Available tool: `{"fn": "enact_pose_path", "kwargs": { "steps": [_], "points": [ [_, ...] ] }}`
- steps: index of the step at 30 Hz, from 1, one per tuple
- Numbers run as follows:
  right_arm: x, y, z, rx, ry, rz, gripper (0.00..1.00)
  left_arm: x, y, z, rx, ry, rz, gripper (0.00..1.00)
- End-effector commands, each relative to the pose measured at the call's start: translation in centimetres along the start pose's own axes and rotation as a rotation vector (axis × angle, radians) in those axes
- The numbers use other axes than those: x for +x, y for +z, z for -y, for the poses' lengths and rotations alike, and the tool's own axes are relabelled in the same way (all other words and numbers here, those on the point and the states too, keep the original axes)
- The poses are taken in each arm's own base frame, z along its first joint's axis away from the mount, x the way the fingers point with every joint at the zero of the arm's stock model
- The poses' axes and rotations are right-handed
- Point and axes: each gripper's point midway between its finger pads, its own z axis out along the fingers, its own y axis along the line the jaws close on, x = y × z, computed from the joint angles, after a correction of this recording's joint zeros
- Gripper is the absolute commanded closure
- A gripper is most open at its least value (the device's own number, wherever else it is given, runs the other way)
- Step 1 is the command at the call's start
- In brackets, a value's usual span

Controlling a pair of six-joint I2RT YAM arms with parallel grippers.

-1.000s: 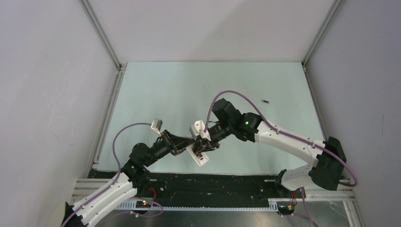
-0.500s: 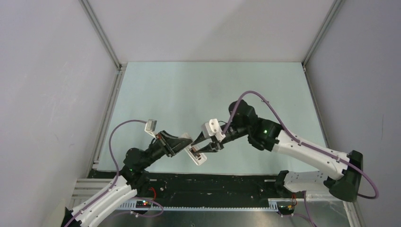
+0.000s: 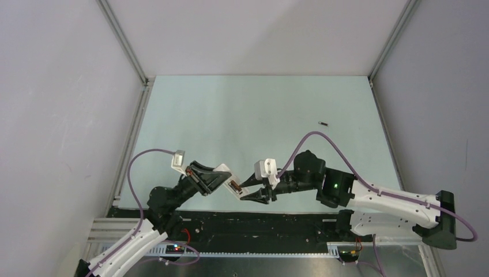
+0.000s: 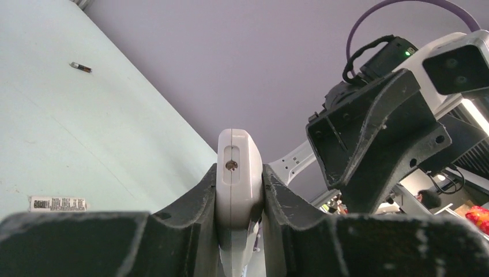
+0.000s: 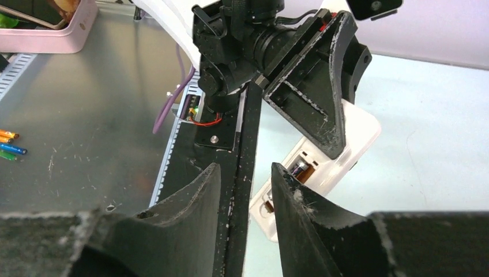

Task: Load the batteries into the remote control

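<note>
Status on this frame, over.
Left gripper shut on remote control. Right gripper open, empty. One battery looks seated, second battery loose on table. Nothing blocking.

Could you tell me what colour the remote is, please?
The remote is white; left wrist view.

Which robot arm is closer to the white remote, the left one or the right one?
Left. The left arm has its jaws shut tight on the remote. The right arm sits just beside the remote's battery slot, jaws open, seemingly not touching it.
</note>
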Motion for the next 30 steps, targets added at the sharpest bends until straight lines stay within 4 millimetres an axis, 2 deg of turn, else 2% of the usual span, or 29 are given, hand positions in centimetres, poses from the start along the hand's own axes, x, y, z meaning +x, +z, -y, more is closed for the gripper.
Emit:
{"fn": "enact_pose_path", "kwargs": {
  "steps": [1, 7, 9, 11, 13, 15, 17, 18, 21, 22, 23, 24, 25, 26, 27, 30],
  "points": [
    [0.1, -0.4, 0.7, 0.151, 0.055, -0.031, 0.58, -0.5, 0.0, 0.7, 0.039, 0.060, 0.025, 1.00],
    [0.5, 0.0, 1.0, 0.260, 0.078, -0.056, 0.60, -0.7, 0.1, 0.6, 0.028, 0.057, 0.033, 1.00],
    [0.4, -0.1, 1.9, 0.325, 0.167, -0.034, 0.61, -0.8, 0.3, -0.2, -0.012, 0.044, 0.039, 1.00],
    [0.3, -0.7, 3.4, 0.420, 0.244, -0.013, 0.65, -0.8, 0.3, -2.1, -0.106, 0.008, 0.049, 1.00],
    [0.1, -2.2, 5.5, 0.540, 0.310, 0.015, 0.69, -0.4, 0.3, -3.3, -0.161, -0.023, 0.037, 1.00],
    [0.8, -4.7, 8.3, 0.688, 0.407, 0.030, 0.71, 0.0, 0.3, -3.9, -0.189, -0.052, 0.023, 1.00],
    [2.7, -9.0, 12.4, 0.846, 0.546, 0.032, 0.71, 0.3, 0.3, -4.1, -0.199, -0.072, 0.013, 1.00],
    [4.1, -10.1, 12.9, 0.878, 0.615, 0.008, 0.70, 0.4, 0.3, -4.1, -0.199, -0.075, 0.010, 1.00],
    [7.5, -15.8, 17.5, 1.003, 0.730, -0.040, 0.61, 0.4, 0.3, -3.9, -0.193, -0.076, 0.003, 1.00],
    [7.6, -17.2, 18.7, 1.039, 0.736, -0.050, 0.60, 0.4, 0.3, -3.7, -0.189, -0.076, -0.001, 1.00],
    [10.0, -20.0, 20.3, 1.124, 0.773, -0.120, 0.57, 0.5, 0.3, -3.7, -0.193, -0.077, -0.006, 1.00],
    [9.7, -21.4, 21.6, 1.157, 0.769, -0.129, 0.56, 0.6, 0.3, -3.7, -0.192, -0.079, -0.013, 1.00],
    [12.2, -23.7, 22.9, 1.207, 0.820, -0.200, 0.55, 0.6, 0.3, -3.6, -0.193, -0.081, -0.017, 1.00],
    [11.9, -24.8, 24.0, 1.230, 0.816, -0.205, 0.55, 0.6, 0.3, -3.5, -0.190, -0.083, -0.022, 1.00],
    [14.1, -26.8, 25.1, 1.269, 0.842, -0.265, 0.54, 0.7, 0.3, -3.5, -0.192, -0.088, -0.026, 1.00],
    [16.7, -29.6, 27.9, 1.281, 0.798, -0.350, 0.53, 0.6, 0.4, -3.2, -0.192, -0.098, -0.030, 1.00]
  ]
}}
